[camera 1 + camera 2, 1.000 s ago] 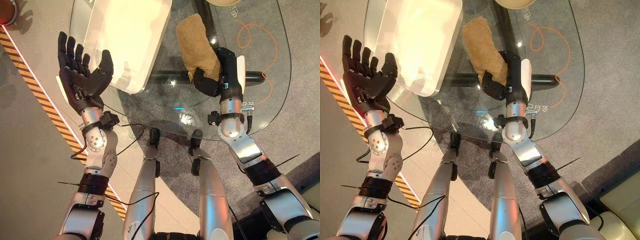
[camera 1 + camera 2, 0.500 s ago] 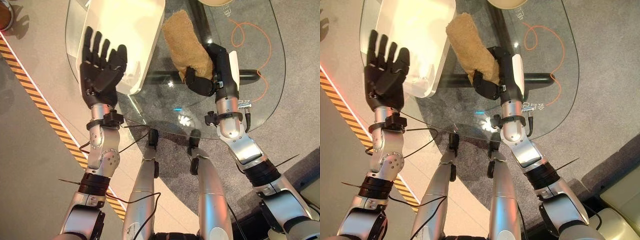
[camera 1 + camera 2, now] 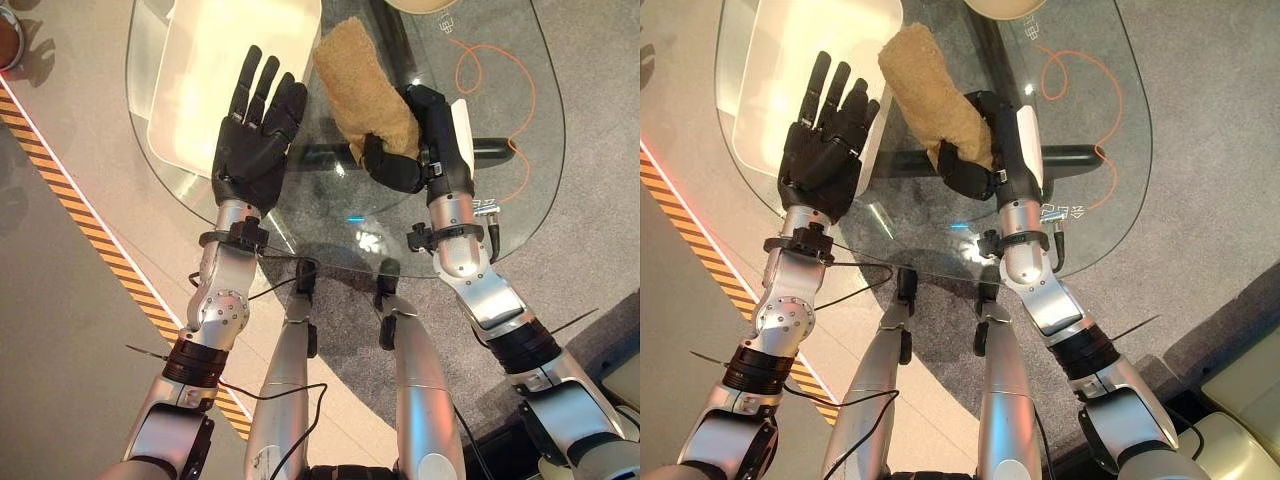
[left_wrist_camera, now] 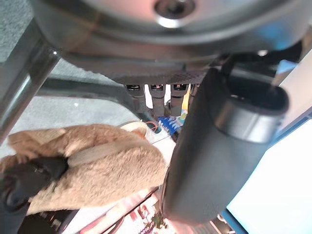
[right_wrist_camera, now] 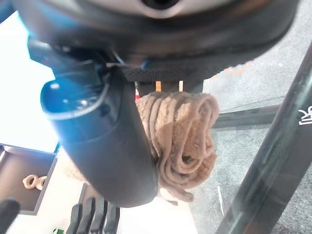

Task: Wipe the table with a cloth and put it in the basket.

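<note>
Upper centre of the frame, the tan cloth (image 3: 365, 90) is above the glass table (image 3: 520, 210), clutched by the right hand (image 3: 425, 150). Beside it, the left hand (image 3: 255, 140), fingers straight, has swung rightward over the white basket (image 3: 200, 90).

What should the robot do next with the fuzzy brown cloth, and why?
Probably carry it sideways toward the white plastic basket on the glass table. The right hand is curled round the fuzzy tan cloth, and the open left hand hovers at the basket's near edge.
</note>
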Controlling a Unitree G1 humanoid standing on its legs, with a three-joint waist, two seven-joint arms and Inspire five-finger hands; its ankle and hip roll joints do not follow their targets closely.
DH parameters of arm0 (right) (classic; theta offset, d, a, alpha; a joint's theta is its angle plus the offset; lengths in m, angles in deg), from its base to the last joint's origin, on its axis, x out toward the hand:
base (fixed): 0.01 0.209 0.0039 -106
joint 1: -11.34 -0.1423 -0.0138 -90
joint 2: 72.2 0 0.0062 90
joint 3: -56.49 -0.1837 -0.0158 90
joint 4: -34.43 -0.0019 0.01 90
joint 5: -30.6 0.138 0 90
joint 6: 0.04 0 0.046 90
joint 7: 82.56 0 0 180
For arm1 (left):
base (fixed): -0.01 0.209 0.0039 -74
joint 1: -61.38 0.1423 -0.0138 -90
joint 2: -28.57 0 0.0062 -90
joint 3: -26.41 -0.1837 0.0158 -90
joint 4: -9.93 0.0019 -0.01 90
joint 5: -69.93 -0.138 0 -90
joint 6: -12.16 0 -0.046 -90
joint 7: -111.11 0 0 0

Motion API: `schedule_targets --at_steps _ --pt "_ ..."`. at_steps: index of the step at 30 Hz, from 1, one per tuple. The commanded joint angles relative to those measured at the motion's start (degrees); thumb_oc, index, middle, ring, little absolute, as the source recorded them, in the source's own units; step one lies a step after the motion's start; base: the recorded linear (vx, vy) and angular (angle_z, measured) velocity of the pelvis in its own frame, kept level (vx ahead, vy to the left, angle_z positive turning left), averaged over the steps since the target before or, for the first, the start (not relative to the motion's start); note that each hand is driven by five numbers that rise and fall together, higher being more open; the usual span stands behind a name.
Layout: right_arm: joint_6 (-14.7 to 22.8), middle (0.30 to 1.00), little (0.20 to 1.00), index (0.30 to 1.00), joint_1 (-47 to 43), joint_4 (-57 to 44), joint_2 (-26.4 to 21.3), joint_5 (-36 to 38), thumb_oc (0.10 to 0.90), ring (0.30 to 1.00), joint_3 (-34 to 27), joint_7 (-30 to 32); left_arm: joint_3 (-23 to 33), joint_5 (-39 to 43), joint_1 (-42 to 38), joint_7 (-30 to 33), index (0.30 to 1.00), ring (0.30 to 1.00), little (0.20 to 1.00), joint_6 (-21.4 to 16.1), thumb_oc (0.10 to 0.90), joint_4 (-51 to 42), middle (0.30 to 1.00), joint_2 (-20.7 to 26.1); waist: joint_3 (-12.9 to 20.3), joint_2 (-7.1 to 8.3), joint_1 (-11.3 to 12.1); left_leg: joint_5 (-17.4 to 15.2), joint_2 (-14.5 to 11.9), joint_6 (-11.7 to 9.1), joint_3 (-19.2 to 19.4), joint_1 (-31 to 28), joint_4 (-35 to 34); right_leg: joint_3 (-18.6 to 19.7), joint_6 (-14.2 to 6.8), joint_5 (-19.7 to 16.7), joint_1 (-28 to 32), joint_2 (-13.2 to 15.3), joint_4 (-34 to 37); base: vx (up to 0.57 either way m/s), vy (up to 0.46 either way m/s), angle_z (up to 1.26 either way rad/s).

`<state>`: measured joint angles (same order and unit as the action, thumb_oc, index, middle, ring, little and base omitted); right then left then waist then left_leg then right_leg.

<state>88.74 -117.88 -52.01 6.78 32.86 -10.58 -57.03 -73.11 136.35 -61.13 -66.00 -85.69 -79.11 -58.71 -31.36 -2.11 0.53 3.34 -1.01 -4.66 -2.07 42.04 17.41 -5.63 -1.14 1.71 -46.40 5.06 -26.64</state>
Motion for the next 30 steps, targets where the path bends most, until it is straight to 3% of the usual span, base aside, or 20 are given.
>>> schedule_targets --at_steps 1,7,30 --pt "9.9 0.3 0.2 0.3 -6.8 -14.6 0.3 -1.8 0.1 0.3 -0.8 -0.4 0.0 1.9 -5.6 -5.0 0.9 0.9 0.9 -1.5 0.8 -10.2 0.9 1.2 1.6 -0.62 -0.5 -2.1 4.3 3.4 4.4 -2.5 -0.1 -1.1 -1.3 1.7 4.9 -3.7 2.7 0.0 0.0 0.0" --pt "9.9 0.3 0.2 0.3 -8.0 -15.1 0.7 -1.9 0.1 0.3 0.5 -2.1 -1.3 2.8 -6.7 -5.0 0.9 0.9 0.9 0.2 0.8 -10.3 0.9 0.9 1.6 -0.49 -0.6 -2.0 4.3 3.4 4.4 -2.6 -0.3 -1.0 -1.4 1.5 5.1 -3.7 3.1 0.0 0.0 0.0" --pt "9.9 0.3 0.2 0.3 -11.0 -14.7 0.7 -0.6 0.1 0.3 3.4 -5.5 -3.5 1.2 -9.8 -4.7 0.9 0.9 0.9 1.0 0.8 -10.3 0.9 0.4 1.6 -0.14 -0.7 -1.8 4.3 3.2 4.4 -2.8 -0.6 -1.1 -1.5 1.4 5.4 -3.9 3.6 0.0 0.0 0.0"
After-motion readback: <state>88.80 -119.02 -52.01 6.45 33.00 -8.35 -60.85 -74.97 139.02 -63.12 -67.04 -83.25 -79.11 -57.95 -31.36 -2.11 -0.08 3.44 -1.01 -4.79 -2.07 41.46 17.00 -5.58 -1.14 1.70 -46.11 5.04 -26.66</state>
